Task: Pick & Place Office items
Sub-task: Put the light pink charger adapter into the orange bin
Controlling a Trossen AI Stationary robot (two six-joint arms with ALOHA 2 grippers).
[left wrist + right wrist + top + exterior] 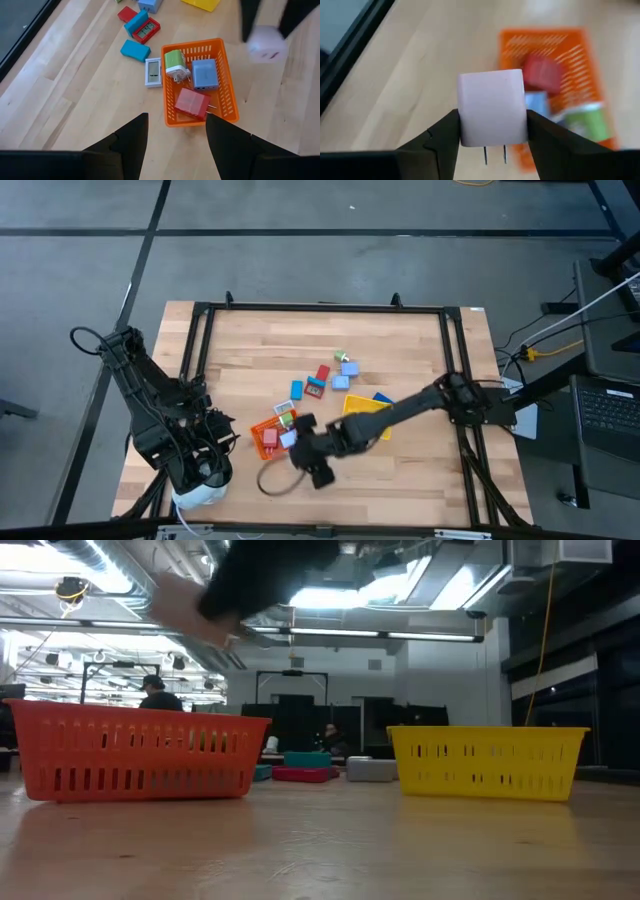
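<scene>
The left gripper point(205, 470) waits by the table's near-left corner, jaws apart, empty. The right gripper point(492, 131) pinches a white plug point(492, 107) just beside the orange tray point(268, 436); released early, I reckon it lands outside.

High view: slanting down on whole tabletop point(400, 460). Low view: level at tabletop height, facing the room, close behind both baskets. Wrist views: angled down, nearer; both share the orange basket point(224, 95) with high and low.
</scene>
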